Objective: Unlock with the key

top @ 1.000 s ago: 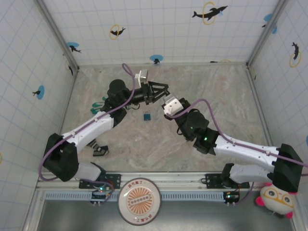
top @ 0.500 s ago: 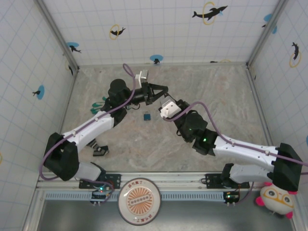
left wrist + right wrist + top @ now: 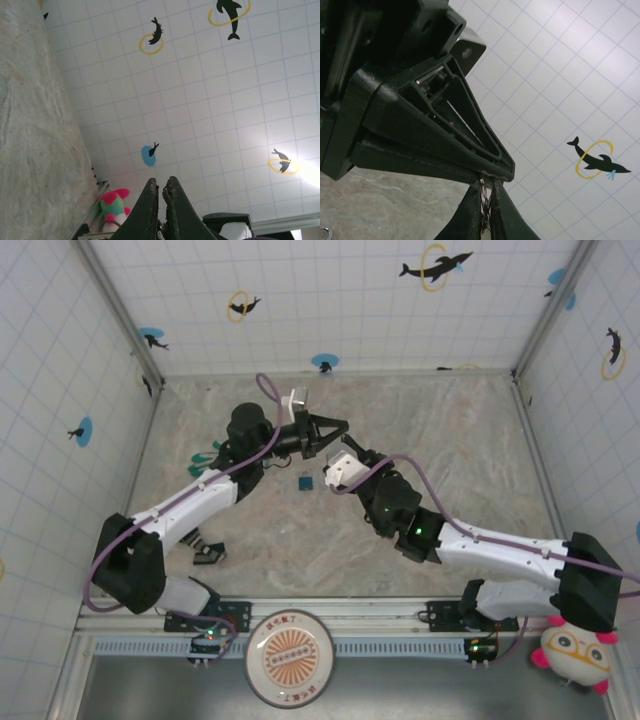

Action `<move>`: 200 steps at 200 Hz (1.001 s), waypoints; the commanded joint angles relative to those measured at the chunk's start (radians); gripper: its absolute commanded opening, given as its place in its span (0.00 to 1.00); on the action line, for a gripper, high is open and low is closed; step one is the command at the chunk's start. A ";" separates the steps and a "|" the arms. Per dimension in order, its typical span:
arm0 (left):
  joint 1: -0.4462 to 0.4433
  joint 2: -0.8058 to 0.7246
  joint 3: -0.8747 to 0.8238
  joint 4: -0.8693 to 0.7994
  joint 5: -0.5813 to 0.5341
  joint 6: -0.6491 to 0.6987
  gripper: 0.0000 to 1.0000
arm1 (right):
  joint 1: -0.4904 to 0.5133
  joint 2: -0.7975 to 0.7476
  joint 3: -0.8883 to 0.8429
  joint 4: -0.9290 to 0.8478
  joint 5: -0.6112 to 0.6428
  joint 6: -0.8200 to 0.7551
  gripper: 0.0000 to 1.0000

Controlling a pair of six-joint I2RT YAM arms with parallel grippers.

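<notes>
Above the table's middle my two grippers meet tip to tip. My right gripper (image 3: pixel 487 187) is shut on a thin metal key (image 3: pixel 487 200), which stands up between its fingers. The key's upper end runs into the tips of my left gripper's fingers (image 3: pixel 435 135), which hang just above. From the left wrist, the left gripper (image 3: pixel 162 182) is shut, its pads pressed together. From above, the left gripper (image 3: pixel 343 428) points right and the right gripper (image 3: pixel 352 445) points up to it. A small blue padlock (image 3: pixel 304 481) lies on the marble table below and left of them.
Green objects (image 3: pixel 205 455) lie near the left arm's elbow, and a small black item (image 3: pixel 208 553) sits near its base. Tiled walls (image 3: pixel 330 300) enclose the table on three sides. A round plate (image 3: pixel 290 658) and a plush toy (image 3: pixel 570 655) sit beyond the front rail.
My left gripper's jaws have closed from open to shut. The right gripper has turned a little, keeping its fingertips by the left gripper's tips.
</notes>
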 commanded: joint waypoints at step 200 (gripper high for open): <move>0.019 0.002 0.152 -0.479 -0.313 0.617 0.00 | -0.513 -0.012 -0.053 0.072 -0.969 1.626 0.43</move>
